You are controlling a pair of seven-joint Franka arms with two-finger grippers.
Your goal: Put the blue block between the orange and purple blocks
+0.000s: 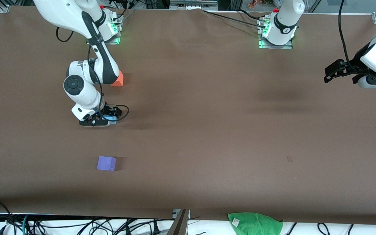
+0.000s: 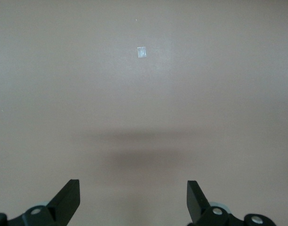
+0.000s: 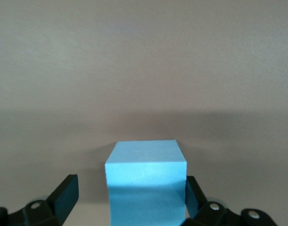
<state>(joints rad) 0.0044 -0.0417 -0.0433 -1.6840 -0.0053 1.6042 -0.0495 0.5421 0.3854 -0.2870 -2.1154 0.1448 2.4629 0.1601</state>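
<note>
The blue block [image 3: 146, 181] sits on the brown table between the fingers of my right gripper [image 3: 132, 200]. One finger touches its side and the other stands apart from it, so the gripper is open around it. In the front view the right gripper [image 1: 97, 122] is low at the table and hides most of the blue block [image 1: 111, 117]. The orange block [image 1: 117, 79] lies farther from the front camera, partly hidden by the right arm. The purple block [image 1: 106, 163] lies nearer. My left gripper [image 1: 331, 75] waits open and empty over the left arm's end of the table; it also shows in the left wrist view [image 2: 133, 197].
A green cloth [image 1: 255, 223] lies at the table's front edge. A small pale mark [image 1: 289, 159] is on the table toward the left arm's end and shows in the left wrist view [image 2: 142, 52].
</note>
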